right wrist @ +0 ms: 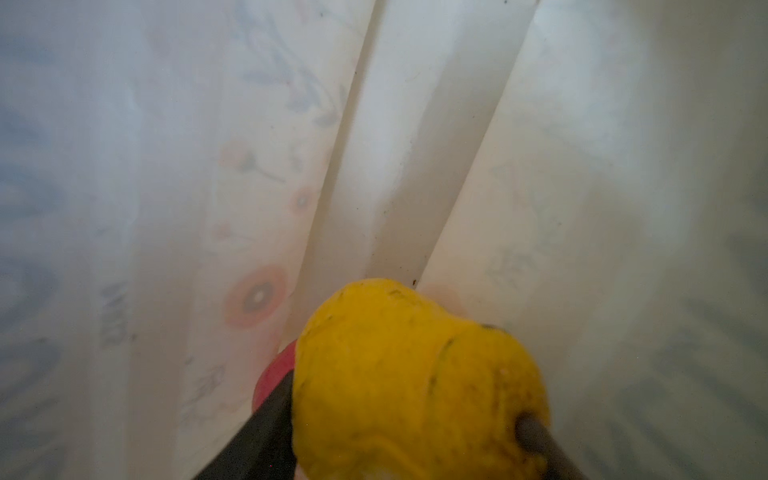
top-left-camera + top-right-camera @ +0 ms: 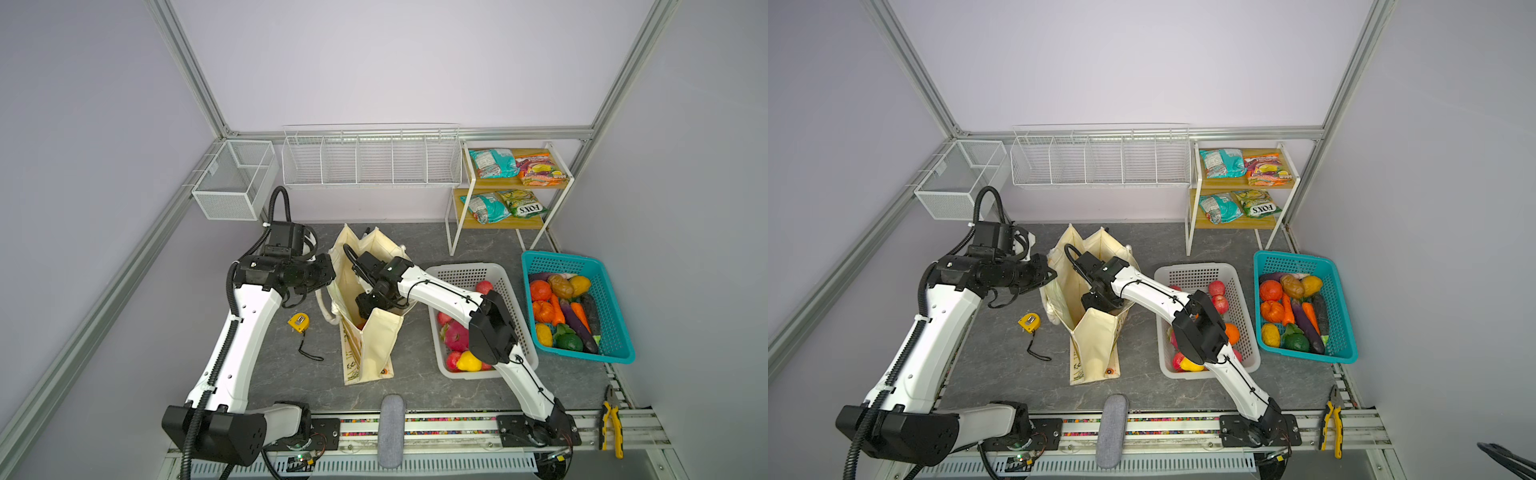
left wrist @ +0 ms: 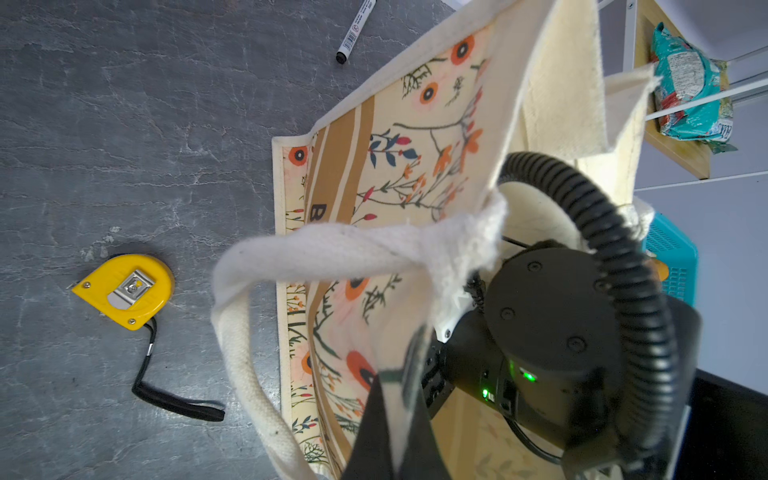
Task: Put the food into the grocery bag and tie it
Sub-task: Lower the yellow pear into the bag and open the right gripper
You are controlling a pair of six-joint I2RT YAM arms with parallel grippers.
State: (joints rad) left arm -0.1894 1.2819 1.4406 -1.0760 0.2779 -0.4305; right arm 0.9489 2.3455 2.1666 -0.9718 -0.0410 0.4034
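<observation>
Grocery bag [image 2: 370, 349] stands upright mid-table [image 2: 291, 374], mouth open, btwn the tape measure [image 2: 298, 323] and the white basket [image 2: 461, 270]. The left gripper [image 2: 329, 272] is at the bag's left rim, jaws pressed together and pinching the cloth edge. In the left wrist view a strip of cream cloth runs btwn its dark fingers [image 3: 370, 440], w/ the white rope handle [image 3: 316, 253] looping just beside.

The right gripper [image 1: 405, 432] is down inside the bag, jaws spread round a yellow fruit [image 1: 415, 365] and gripping it. A red fruit [image 1: 274, 376] is partly hidden behind that and one dark finger, against the bag's inner wall.

Rest of the food is outside the bag:
- Other fruit [image 2: 455, 336], red, pink and yellow, lies in the white basket.
- Mixed veg [image 2: 561, 307] lies in the teal basket [image 2: 557, 262] at the table's right.
- On the wooden shelf [image 2: 460, 203] at back right, a teal packet [image 2: 494, 163] and an orange-red packet [image 2: 540, 168] sit on the top tier. One more teal and one green are below.

A marker pen [image 3: 355, 31] lies on the table near the bag. Pliers [image 2: 611, 419] are at the front right edge.
</observation>
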